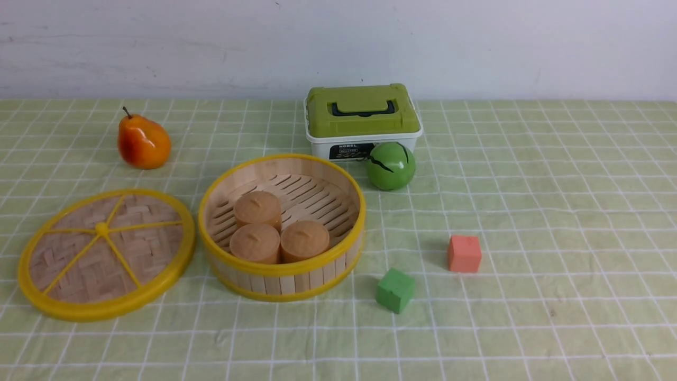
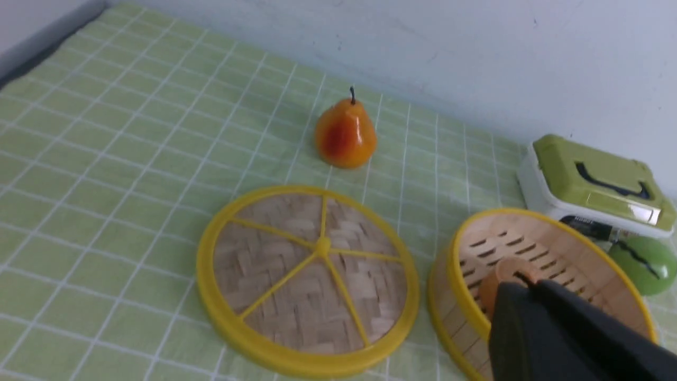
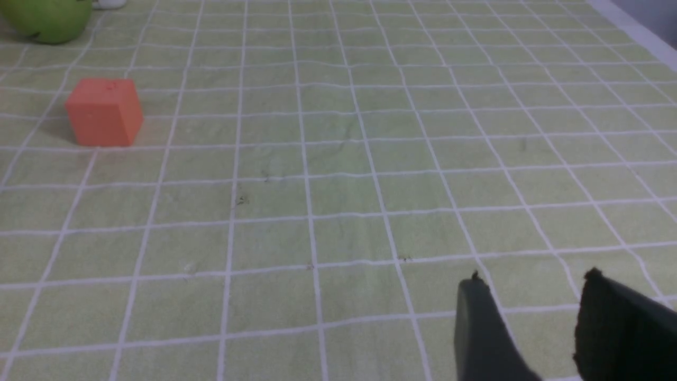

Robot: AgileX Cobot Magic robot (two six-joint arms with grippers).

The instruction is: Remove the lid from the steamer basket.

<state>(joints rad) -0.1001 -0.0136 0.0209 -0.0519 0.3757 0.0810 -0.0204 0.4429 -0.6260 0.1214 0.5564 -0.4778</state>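
Note:
The lid (image 1: pixel 106 254), a woven bamboo disc with a yellow rim and spokes, lies flat on the cloth just left of the steamer basket (image 1: pixel 280 267). The basket stands uncovered with three brown buns (image 1: pixel 275 227) inside. Neither arm shows in the front view. In the left wrist view the lid (image 2: pixel 309 278) lies apart from my left gripper (image 2: pixel 529 283). Its dark fingers are pressed together with nothing between them, in front of the basket (image 2: pixel 449 312). My right gripper (image 3: pixel 534 278) hangs open over bare cloth, far from both.
An orange pear (image 1: pixel 143 143) stands behind the lid. A white box with a green lid (image 1: pixel 362 119) and a green ball (image 1: pixel 391 165) sit behind the basket. To its right are a green cube (image 1: pixel 395 290) and a red cube (image 1: pixel 464 253).

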